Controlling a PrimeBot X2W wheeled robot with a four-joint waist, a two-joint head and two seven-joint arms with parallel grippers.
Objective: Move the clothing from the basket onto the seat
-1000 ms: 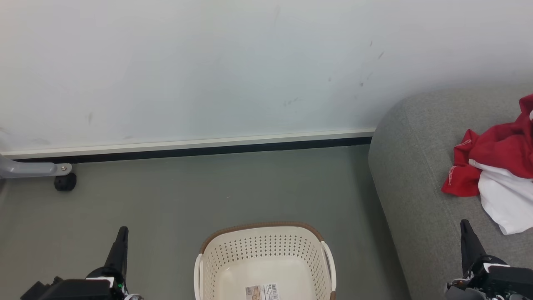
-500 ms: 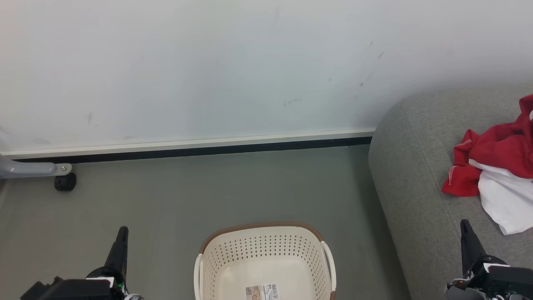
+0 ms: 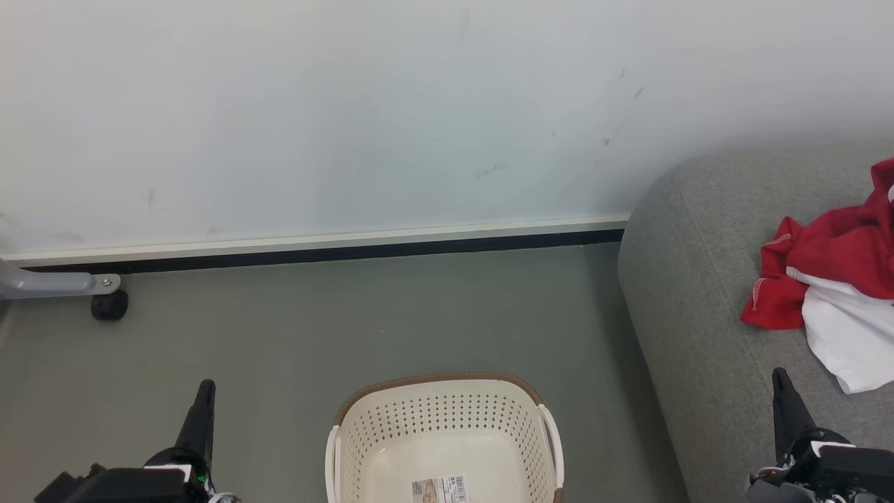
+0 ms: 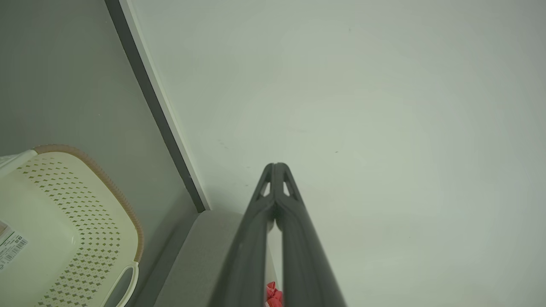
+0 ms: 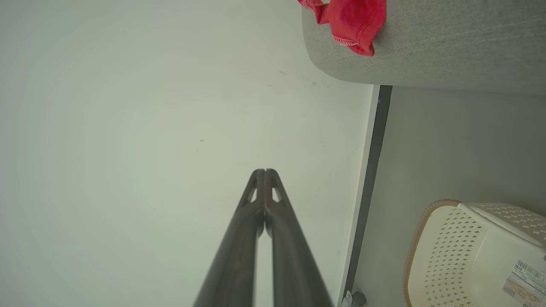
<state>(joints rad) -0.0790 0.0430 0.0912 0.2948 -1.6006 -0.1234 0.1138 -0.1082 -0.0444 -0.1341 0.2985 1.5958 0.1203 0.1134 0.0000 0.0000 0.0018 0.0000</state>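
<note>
A: What are the tools doing, nearest to us?

B: The left tool (image 3: 204,388) is hanging at the near left over the floor (image 3: 314,321), and its two long dark fingers are pressing together right up to the tips, gripping nothing. The right tool (image 3: 780,378) is showing at the near right against the grey seat (image 3: 691,279). It is pinching fully closed as well and carrying nothing

A: And between them?

B: The basket (image 3: 447,412) is standing on the floor at the near middle, between the two tools and apart from both. Its brown rim is curving along the far side, and the label sticker (image 3: 440,489) is showing on its cream bottom

A: Where is the clothing lying?

B: The clothing (image 3: 831,258) is lying on the seat at the right, well apart from the basket. Red fabric with white stitched hems is bunching over plain white cloth, and the pile is running off the right edge of the head view, a little farther off than the right tool

A: Farther back?

B: A black caster (image 3: 110,305) under a grey leg (image 3: 49,284) is sitting at the far left of the floor, near the dark baseboard (image 3: 321,250). Beyond it a pale wall (image 3: 349,105) with a few faint scuffs is rising behind the floor and the seat
</note>
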